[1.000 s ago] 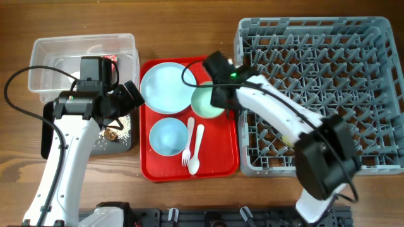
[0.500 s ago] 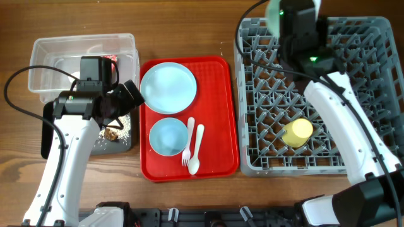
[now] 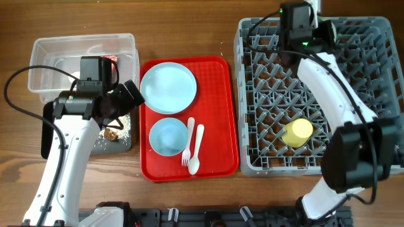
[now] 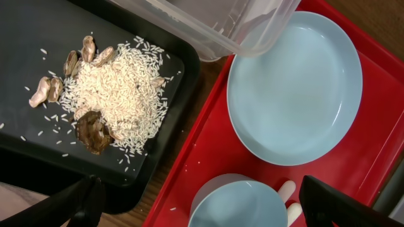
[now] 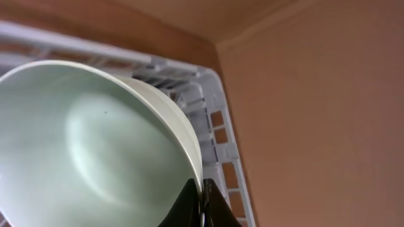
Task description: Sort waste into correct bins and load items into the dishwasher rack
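Observation:
My right gripper is shut on the rim of the pale green bowl, held tilted over the far edge of the grey dishwasher rack. In the overhead view that gripper is at the rack's back left and the bowl is hidden by the wrist. A yellow cup lies in the rack. My left gripper is open and empty above the edge of the black tray, near the light blue plate. Food scraps lie in the black tray beside the clear tub.
The red serving tray holds the plate, the blue bowl, a white fork and a spoon. A red wrapper shows in the clear tub. My left arm covers part of the black tray.
My right arm has lifted the pale green bowl off the red tray and carried it to the rack's far edge. The left arm has not moved.

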{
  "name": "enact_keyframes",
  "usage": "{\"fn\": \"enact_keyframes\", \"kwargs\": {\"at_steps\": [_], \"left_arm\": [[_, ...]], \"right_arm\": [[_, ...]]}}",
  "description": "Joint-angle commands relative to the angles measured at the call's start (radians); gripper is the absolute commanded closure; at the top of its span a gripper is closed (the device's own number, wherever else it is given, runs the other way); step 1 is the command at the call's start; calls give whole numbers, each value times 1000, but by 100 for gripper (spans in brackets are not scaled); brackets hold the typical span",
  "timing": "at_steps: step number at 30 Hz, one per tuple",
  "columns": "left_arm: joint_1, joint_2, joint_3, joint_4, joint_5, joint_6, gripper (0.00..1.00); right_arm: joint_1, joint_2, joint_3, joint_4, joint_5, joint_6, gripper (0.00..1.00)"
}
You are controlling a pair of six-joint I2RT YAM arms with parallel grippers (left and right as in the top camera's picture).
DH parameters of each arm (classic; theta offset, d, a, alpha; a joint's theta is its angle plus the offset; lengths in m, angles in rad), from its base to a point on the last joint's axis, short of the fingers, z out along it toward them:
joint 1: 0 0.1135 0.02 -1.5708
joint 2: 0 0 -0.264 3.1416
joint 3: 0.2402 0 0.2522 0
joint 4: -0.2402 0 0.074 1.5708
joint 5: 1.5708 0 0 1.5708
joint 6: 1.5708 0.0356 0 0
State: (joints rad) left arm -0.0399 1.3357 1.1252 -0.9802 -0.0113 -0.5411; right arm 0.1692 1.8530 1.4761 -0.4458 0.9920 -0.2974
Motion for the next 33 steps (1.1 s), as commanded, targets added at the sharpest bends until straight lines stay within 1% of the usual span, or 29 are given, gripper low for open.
{"fn": "enact_keyframes", "kwargs": {"at_steps": [1,3,6,8,9,10,14,18,25,27,31,33], "left_arm": [[5,-14,3,3,-16,-17,0],[5,-14,3,3,-16,-17,0],[5,-14,3,3,-16,-17,0],[5,-14,3,3,-16,-17,0],[5,-14,3,3,-16,-17,0],[5,-14,3,3,-16,-17,0],[5,-14,3,3,-16,-17,0],[5,-14,3,3,-16,-17,0],[5,-14,3,3,-16,-17,0],[5,-14,3,3,-16,-17,0],[5,-14,3,3,-16,-17,0],[5,-14,3,3,-16,-17,0]], "right_arm": [[2,37,5,-35,60,110,96],[2,40,3,-72,24,165,96],[2,40,3,-87,1,201,95],[2,40,3,-90,14,222,96],[2,40,3,-80,61,226,96],[2,40,3,-54,126,224,96],[2,49,3,19,131,136,96],[3,89,3,2,129,140,96],[63,138,3,-12,126,143,96],[72,153,3,-34,126,164,96],[85,153,3,-91,125,257,96],[94,150,4,-135,85,283,95]]}}
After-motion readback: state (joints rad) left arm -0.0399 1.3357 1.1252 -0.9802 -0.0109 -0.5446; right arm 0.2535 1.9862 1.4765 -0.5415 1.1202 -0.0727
